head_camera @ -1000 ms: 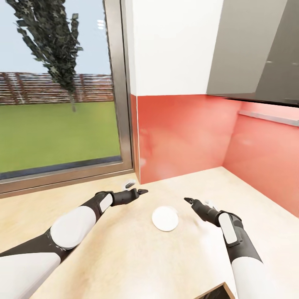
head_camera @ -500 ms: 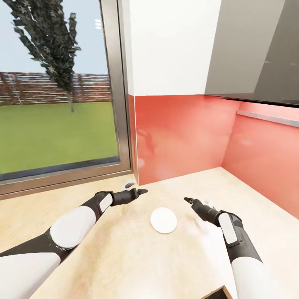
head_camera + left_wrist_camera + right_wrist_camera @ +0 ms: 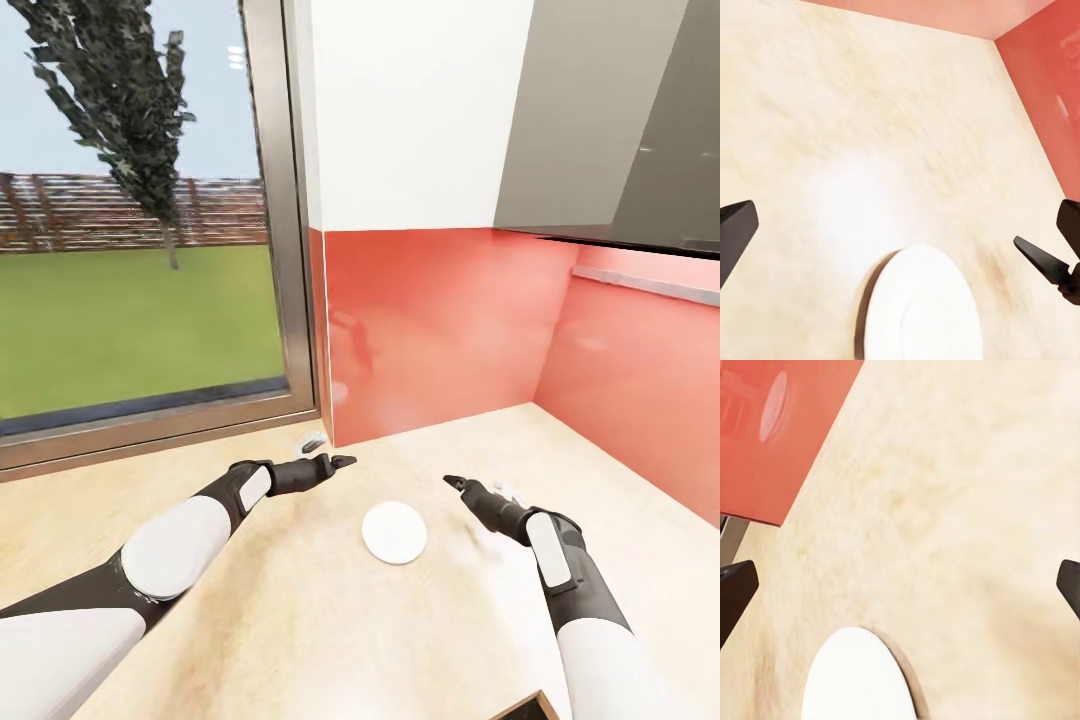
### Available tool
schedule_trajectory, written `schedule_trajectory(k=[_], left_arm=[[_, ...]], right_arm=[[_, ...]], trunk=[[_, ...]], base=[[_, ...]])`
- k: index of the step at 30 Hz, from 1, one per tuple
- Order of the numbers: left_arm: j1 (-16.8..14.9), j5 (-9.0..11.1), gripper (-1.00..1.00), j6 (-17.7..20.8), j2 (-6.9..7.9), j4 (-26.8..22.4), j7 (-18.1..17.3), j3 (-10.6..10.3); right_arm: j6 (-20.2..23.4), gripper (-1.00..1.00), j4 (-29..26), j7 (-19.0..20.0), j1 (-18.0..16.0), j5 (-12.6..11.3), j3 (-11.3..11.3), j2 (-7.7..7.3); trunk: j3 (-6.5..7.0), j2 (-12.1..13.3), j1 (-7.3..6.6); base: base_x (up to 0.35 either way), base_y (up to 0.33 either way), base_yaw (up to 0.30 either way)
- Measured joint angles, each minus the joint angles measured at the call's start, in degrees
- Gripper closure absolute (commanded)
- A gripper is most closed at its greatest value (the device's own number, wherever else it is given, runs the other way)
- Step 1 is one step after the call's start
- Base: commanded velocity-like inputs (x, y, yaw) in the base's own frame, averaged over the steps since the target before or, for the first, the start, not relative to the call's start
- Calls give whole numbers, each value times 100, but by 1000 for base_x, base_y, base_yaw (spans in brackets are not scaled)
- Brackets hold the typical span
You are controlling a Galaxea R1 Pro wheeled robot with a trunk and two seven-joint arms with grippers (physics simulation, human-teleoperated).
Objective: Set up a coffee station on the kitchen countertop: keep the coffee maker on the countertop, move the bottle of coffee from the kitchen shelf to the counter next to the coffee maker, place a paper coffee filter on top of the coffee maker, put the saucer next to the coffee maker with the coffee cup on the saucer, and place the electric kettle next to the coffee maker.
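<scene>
A white saucer [image 3: 394, 532] lies flat on the pale countertop [image 3: 300, 620], a little below the middle of the head view, with nothing on it. It sits between the two arms, touching neither.

The left gripper [image 3: 340, 462] reaches in from the lower left and hangs above and to the left of the saucer, near it but clearly apart. The right gripper [image 3: 455, 483] comes in from the lower right and ends just to the upper right of the saucer, again with a strip of bare counter between them. Both point toward the middle of the frame, roughly at each other, with the saucer lying just below the gap between their tips.

In the left wrist view the saucer [image 3: 921, 307] fills the lower middle of the frame, while dark fingers [image 3: 733, 232] show at the far left and far right edges, so this claw is spread wide and holds nothing. The right wrist view is much the same: the saucer [image 3: 859, 679] at the lower left of centre, a dark fingertip [image 3: 733, 589] at each side edge, the claw spread and empty.

Behind the counter a red wall panel [image 3: 430, 325] runs across the middle and right, and a large window [image 3: 130, 220] onto grass takes up the upper left.
</scene>
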Motion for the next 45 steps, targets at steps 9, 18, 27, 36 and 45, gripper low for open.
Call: schedule_trajectory(k=[9, 18, 27, 36, 45], left_arm=[[253, 92, -100, 40, -40, 15, 14, 18], [255, 363, -100, 82, -46, 43, 24, 18], [264, 485, -100, 88, -45, 496, 29, 17], [342, 486, -100, 226, -48, 630, 25, 18], [424, 679, -100, 309, -48, 635, 31, 17]], right_arm=[[9, -100, 24, 8, 7, 47, 0, -50], [20, -100, 365, 11, 9, 55, 45, -17], [-5, -100, 850, 113, 5, -44, 600, 60], [2, -100, 1077, 147, 5, -81, 621, 118], [2, -100, 1144, 370, 5, 11, 729, 122]], trunk=[[0, 0, 0], [0, 0, 0], [1, -2, -1], [1, -2, -1], [1, -2, -1]], base=[[0, 0, 0], [0, 0, 0], [0, 0, 0], [0, 0, 0], [0, 0, 0]])
